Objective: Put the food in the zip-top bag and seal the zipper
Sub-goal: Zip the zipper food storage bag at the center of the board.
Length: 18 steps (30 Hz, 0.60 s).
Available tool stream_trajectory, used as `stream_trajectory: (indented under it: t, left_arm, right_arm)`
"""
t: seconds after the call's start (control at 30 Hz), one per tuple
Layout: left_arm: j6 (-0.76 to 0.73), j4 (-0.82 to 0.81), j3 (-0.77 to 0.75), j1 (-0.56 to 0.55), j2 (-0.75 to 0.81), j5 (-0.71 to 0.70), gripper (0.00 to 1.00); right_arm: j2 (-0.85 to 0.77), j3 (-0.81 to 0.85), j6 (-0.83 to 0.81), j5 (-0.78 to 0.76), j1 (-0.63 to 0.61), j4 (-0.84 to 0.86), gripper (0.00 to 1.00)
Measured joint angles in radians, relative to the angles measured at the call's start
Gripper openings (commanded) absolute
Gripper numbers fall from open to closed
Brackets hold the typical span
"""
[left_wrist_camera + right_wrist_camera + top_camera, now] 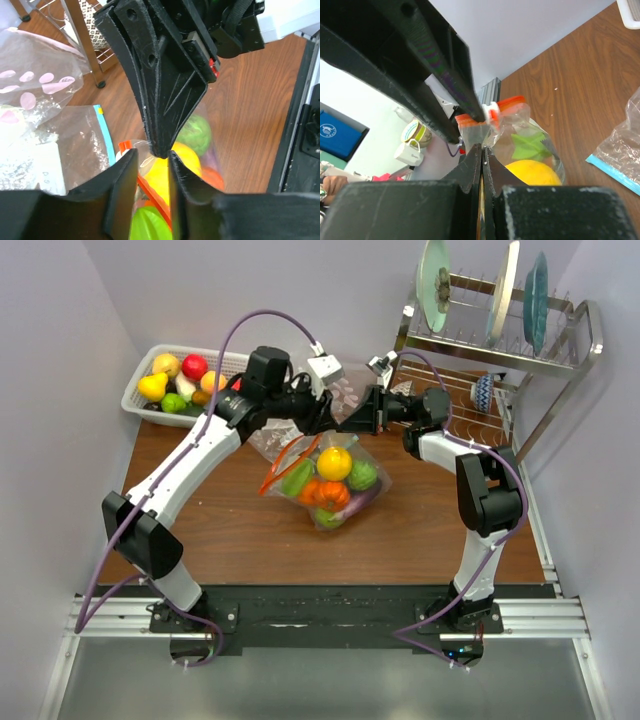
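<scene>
The zip-top bag [335,485] is held up over mid-table, holding several food pieces: a yellow fruit [334,462], green pieces [362,475] and an orange one [330,495]. Its orange-red zipper [283,468] runs along the mouth on the left. My right gripper [482,150] is shut on the clear plastic just below the zipper [512,103], beside the white slider [492,109]. My left gripper [154,165] straddles the zipper [150,192] with its fingers a little apart; the strip passes between them. Both grippers meet at the bag's far end [340,425].
A white basket [140,405] with more toy fruit stands at the back left. A second clear bag with a blue-green strip [104,132] and a pink-dotted bag [35,85] lie behind. A dish rack [500,350] with plates stands at the back right.
</scene>
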<state>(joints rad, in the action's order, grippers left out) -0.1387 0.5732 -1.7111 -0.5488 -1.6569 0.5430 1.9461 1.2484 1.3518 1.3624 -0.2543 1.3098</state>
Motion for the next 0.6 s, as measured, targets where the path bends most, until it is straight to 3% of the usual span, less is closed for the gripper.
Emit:
stream_trajectory:
  t: [0.07,0.47,0.6]
  left_arm:
    - [0.000,0.000,0.000,0.006,0.000,0.000,0.48]
    - [0.052,-0.006,-0.013,0.103,-0.034,0.156,0.47]
    - [0.054,-0.008,-0.013,0.100,-0.034,0.195,0.38]
  right_arm:
    - [0.000,0.000,0.000,0.000,0.000,0.000,0.00]
    - [0.000,0.000,0.000,0.000,0.000,0.000,0.00]
    - [0.000,0.000,0.000,0.000,0.000,0.000,0.00]
